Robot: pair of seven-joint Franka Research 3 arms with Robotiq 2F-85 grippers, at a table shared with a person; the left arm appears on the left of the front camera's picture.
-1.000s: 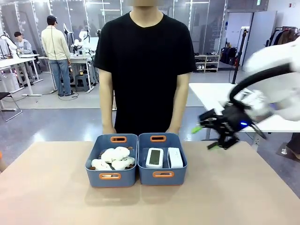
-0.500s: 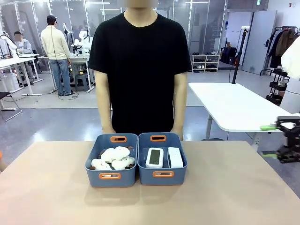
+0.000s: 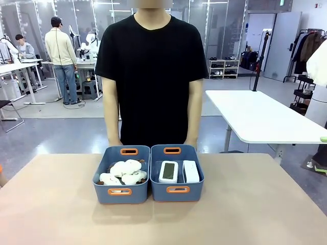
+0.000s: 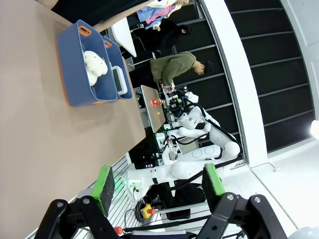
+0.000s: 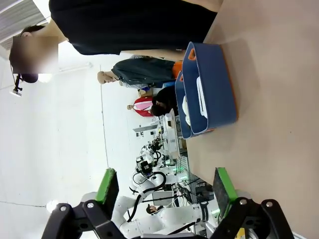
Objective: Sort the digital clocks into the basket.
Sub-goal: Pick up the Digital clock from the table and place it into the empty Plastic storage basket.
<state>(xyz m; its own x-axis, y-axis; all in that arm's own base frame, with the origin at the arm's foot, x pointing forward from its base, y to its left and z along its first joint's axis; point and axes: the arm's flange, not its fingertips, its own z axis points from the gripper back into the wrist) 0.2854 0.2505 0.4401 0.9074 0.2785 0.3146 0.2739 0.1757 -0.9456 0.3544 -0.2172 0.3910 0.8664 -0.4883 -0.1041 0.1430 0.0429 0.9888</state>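
Since both clocks (image 3: 168, 171) (image 3: 190, 171) already sit in the right basket (image 3: 177, 190), you risk little: left gripper (image 4: 157, 181) and right gripper (image 5: 164, 183) gape wide, empty; reaching back in could knock them.

Tabletop (image 3: 61, 214): was light brown and plain, reaching from the near edge to the person's side.
On it: two blue-grey bins stood side by side, touching, near the far edge at the middle.
Left bin (image 3: 104, 184): rested flat on the tabletop, its orange handle slot facing the camera.
Basket (image 3: 196, 185): rested flat just beside the left bin, on its right.
Surface around the bins: was bare.
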